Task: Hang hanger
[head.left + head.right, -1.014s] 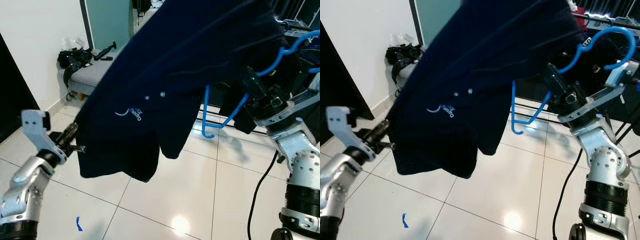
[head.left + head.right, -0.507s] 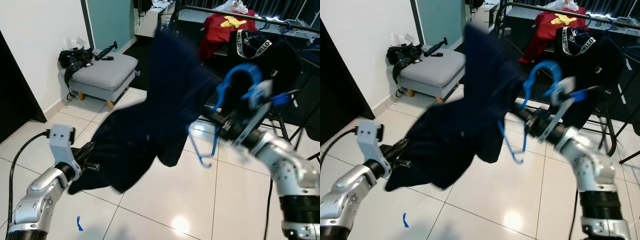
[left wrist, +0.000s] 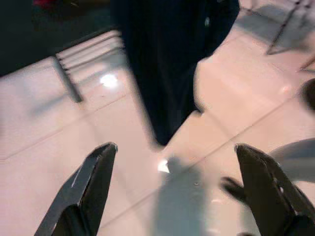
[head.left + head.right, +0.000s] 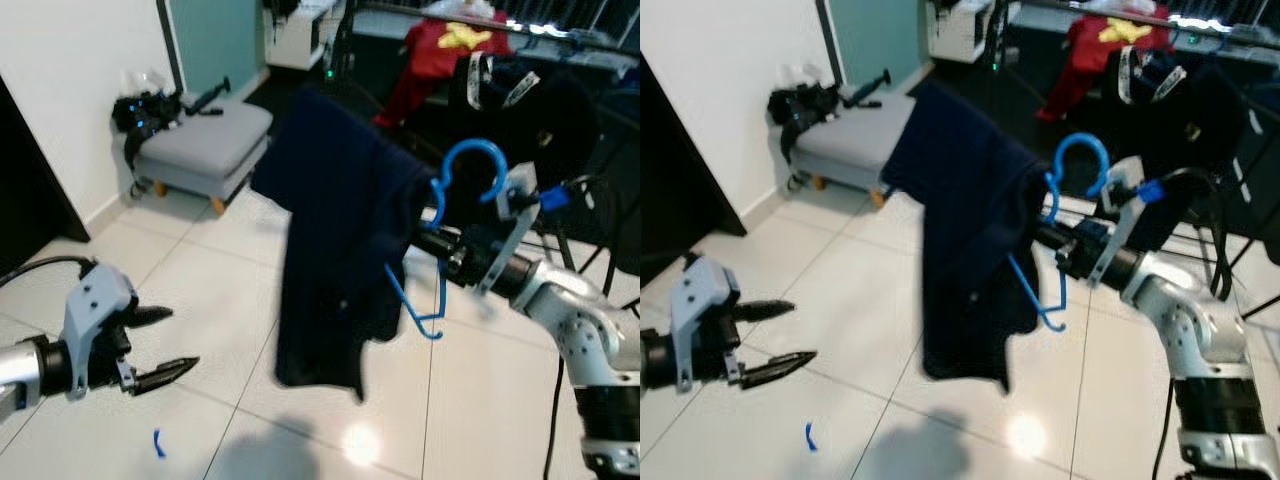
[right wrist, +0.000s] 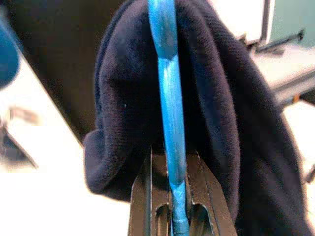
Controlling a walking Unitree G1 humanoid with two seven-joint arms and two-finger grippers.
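Blue hanger [image 4: 452, 215] is held clamped in the right claw [image 5: 173, 194], its shaft pinched between the two black fingers; hook is turned upward. Dark navy garment [image 4: 335, 260] is draped partly over the hanger and hangs free above the tiled floor [image 4: 230, 300], touching nothing below.

Left claw [image 4: 150, 345] is held low at the robot's left, fingers spread apart, nothing gripped; it is well apart from the garment.

Clothes rack [image 4: 560, 35] is seen behind the hanger, already carrying a black garment; a red shirt [image 4: 440, 45] lies behind it. Grey footstool [image 4: 200, 135] stands by the wall.

Progress, as judged: garment is only partly on the hanger and carried by one arm only. Hook is not yet over the rail. Left to do: garment to be put fully on the hanger, hanger to be raised toward the rack, hook set on the rail, grip released.
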